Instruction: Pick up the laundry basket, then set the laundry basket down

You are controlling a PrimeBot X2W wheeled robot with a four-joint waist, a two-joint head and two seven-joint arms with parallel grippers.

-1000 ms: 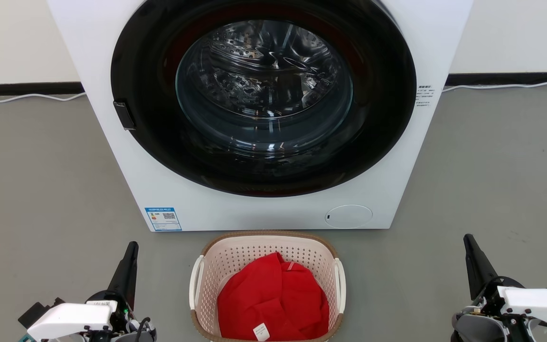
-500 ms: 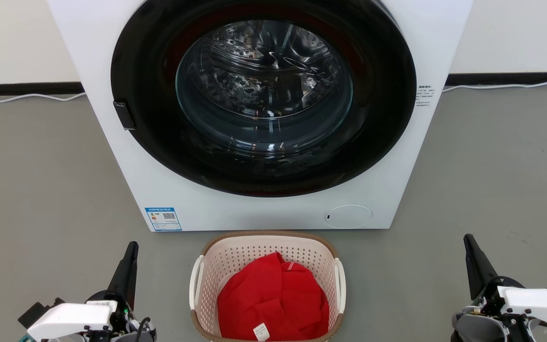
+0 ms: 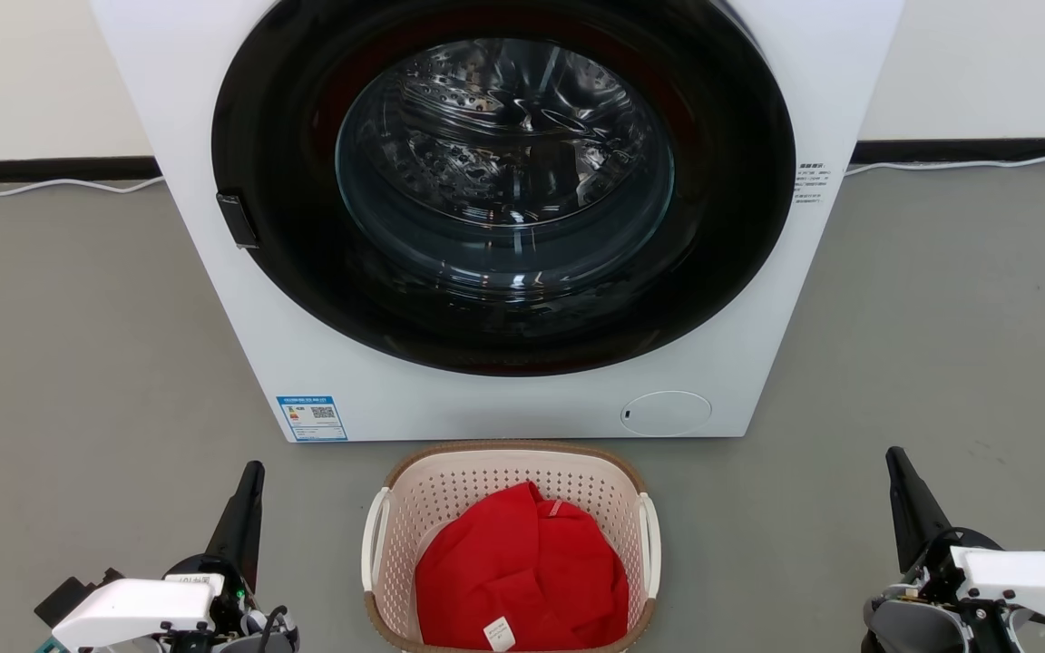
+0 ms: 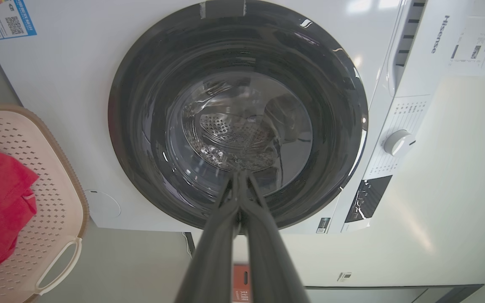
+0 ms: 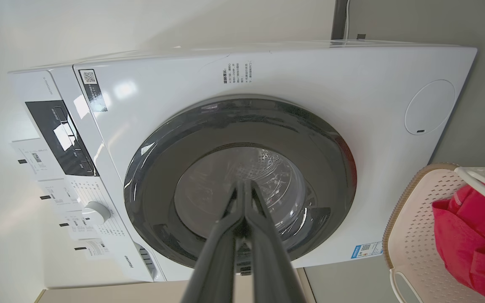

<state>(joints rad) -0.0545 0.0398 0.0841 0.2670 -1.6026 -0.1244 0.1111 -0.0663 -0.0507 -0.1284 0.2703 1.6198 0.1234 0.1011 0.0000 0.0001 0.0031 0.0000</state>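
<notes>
One laundry basket (image 3: 495, 479) sits on the grey floor (image 3: 78, 363) right before us, just in front of the washing machine (image 3: 486, 413) and between our two arms. We count a single thing in it: a crumpled red garment (image 3: 522, 571) that covers most of the bottom, with one small white tag (image 3: 499, 633) at its near edge. The basket has two white handles, a left handle (image 3: 376, 540) and a right handle (image 3: 650, 544), under a brown rim.

Our left gripper (image 3: 254, 470) hangs to the left of the basket, apart from it. Its two dark fingers (image 4: 221, 235) are pressed together at the tips, and we hold nothing in them. Our right gripper (image 3: 892, 455) stands farther off on the right, likewise closed on nothing.

Behind the basket we see one machine. Its round dark door (image 3: 287, 272) is closed, and the metal drum (image 3: 504, 136) shows through the glass. On its front we count one blue label (image 3: 311, 418) at the lower left and one round cover (image 3: 665, 413) at the lower right. One white cable (image 3: 33, 186) lies along the foot of the wall.
</notes>
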